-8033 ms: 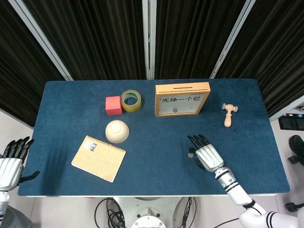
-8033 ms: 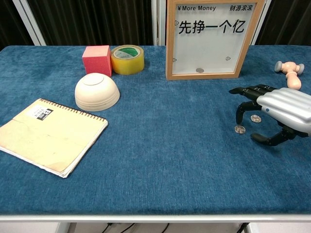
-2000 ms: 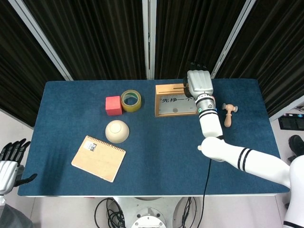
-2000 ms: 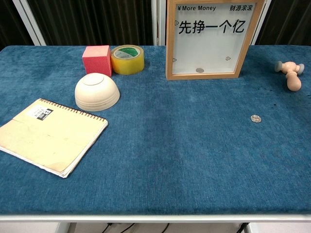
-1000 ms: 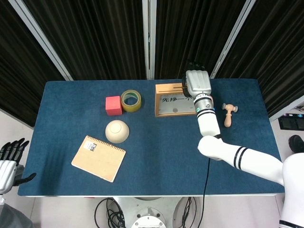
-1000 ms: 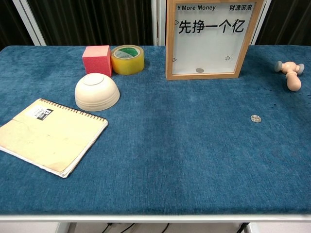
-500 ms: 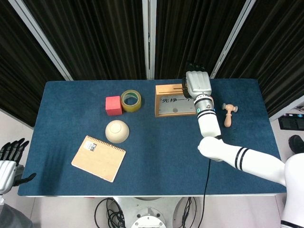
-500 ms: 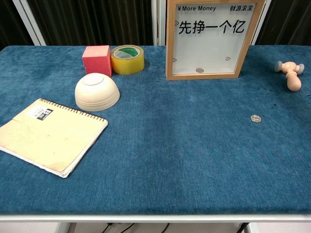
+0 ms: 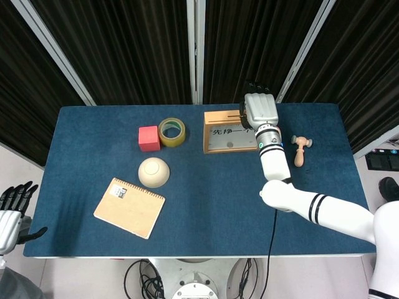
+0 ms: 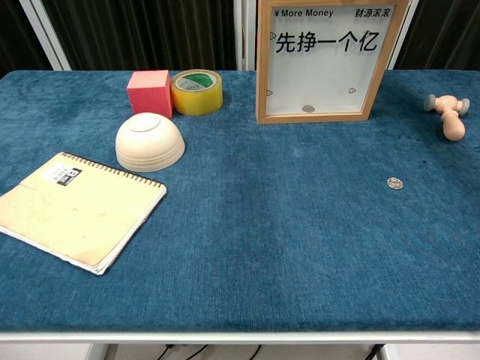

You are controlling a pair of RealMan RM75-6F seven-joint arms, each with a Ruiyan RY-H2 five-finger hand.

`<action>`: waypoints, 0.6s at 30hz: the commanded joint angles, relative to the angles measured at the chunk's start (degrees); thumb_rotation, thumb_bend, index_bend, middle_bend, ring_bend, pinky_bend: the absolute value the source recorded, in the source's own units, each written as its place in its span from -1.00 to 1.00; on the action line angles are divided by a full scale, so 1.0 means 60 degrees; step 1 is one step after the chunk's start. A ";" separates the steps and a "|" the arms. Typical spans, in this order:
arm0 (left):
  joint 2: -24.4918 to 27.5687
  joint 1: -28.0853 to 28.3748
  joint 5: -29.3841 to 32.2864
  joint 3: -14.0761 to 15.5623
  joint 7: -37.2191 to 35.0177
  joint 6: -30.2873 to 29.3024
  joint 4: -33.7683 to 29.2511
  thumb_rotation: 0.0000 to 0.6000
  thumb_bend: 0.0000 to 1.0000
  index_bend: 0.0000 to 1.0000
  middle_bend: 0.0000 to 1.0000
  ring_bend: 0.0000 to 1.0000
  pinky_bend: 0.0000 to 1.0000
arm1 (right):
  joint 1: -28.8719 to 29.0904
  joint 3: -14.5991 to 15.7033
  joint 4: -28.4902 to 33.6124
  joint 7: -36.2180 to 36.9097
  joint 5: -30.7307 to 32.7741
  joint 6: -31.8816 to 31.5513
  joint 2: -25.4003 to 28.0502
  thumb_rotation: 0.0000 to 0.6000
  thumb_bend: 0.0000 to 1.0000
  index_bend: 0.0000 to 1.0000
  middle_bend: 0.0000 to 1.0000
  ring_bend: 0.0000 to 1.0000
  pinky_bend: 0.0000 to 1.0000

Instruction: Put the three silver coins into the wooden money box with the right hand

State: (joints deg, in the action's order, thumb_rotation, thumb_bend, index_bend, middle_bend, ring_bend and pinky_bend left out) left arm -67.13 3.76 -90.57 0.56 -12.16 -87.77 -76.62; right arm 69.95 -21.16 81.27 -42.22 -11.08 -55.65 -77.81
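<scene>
Blue-covered table (image 9: pixel 206 205) carrying everything, spanning nearly the whole head view. Broad bare cloth lying in the middle and along the near edge, giving open room for arm travel there.

Right arm reaching across the table from the near right corner toward the far side, passing over the cloth right of centre.

Spiral notebook (image 10: pixel 75 210) lying flat near the left front edge, well apart from the working zone.

Wooden money box (image 10: pixel 324 60) standing upright near the far edge, right of centre, slot on its top face. One silver coin (image 10: pixel 308 109) resting at the bottom behind the clear front: judged as one deposit done.

Right hand (image 9: pixel 260 110) hovering back-up over the right end of the box top, fingers pointing past the far edge. Fingers hidden under the back of the hand: cannot tell how far closed, nor whether a coin is being held. Judged as the second deposit in progress at the slot.

Left hand (image 9: pixel 14 212) hanging off the near left corner, fingers spread, holding nothing.

Upturned bowl (image 10: pixel 150 141), tape roll (image 10: pixel 197 91) and red cube (image 10: pixel 149 92) clustering on the left, clear of the right arm's path.

Small wooden mallet (image 10: pixel 448 115) lying right of the box, near the right edge.

Loose silver coin on the cloth (image 10: pixel 394 183) waiting near the right side, open cloth all around it: judged as the last pick, left to do.
</scene>
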 commanded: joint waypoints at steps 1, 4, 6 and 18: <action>0.0009 -0.0001 -0.0005 0.0000 -0.0002 -0.0006 -0.0011 1.00 -1.00 -0.99 -1.00 -1.00 -1.00 | -0.0010 0.0006 0.0027 0.0007 -0.0008 -0.0011 0.0014 1.00 -0.17 0.72 -0.93 -1.00 -1.00; 0.0022 -0.0002 -0.0019 0.0003 0.0012 -0.0017 -0.0027 1.00 -1.00 -0.99 -1.00 -1.00 -1.00 | -0.0020 0.0015 0.0072 0.0008 -0.0021 -0.0032 0.0032 1.00 -0.16 0.73 -0.93 -1.00 -1.00; 0.0026 -0.0004 -0.0022 0.0000 0.0013 -0.0029 -0.0035 1.00 -1.00 -0.99 -1.00 -1.00 -1.00 | -0.0023 0.0011 0.0097 0.0017 -0.0038 -0.0047 0.0043 1.00 -0.17 0.73 -0.93 -1.00 -1.00; 0.0030 0.0001 -0.0007 0.0002 0.0007 0.0000 -0.0025 1.00 -1.00 -0.99 -1.00 -1.00 -1.00 | -0.0017 0.0054 0.0040 -0.0054 0.0124 0.0019 0.0056 1.00 -0.19 0.46 -0.93 -1.00 -1.00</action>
State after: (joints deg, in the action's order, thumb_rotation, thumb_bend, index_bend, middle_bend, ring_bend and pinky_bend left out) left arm -66.95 3.77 -90.60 0.57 -12.13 -87.76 -76.77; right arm 69.84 -20.84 81.53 -42.53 -10.36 -55.55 -77.47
